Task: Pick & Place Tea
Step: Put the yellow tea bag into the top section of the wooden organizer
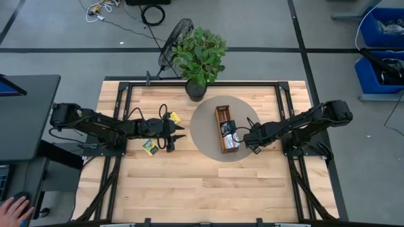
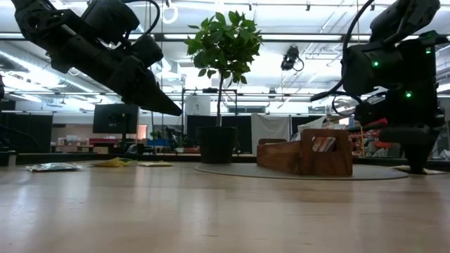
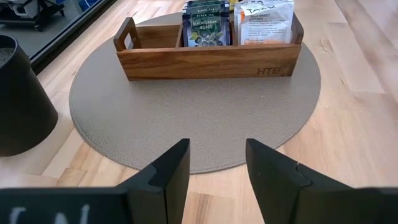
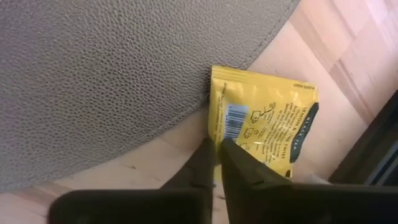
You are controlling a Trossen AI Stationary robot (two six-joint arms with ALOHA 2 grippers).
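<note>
Right end effector pinching a yellow tea sachet at the mat's edge; left end effector waiting open.

To do this step well, I judge the right end effector [image 4: 216, 163] should lift straight up and check that the thin edge stays caught before carrying it to the wooden tray [image 1: 223, 112]; its fingers are almost shut on the near edge of the yellow sachet [image 4: 267, 121], which lies flat on the table [image 1: 208, 183] with one edge touching the round grey mat [image 4: 93, 74]; the left end effector [image 3: 216, 163] hovers well apart from the tray, fingers apart and holding nothing; other sachets [image 1: 151, 145] lie on the table near it; several stand in the tray already.
</note>
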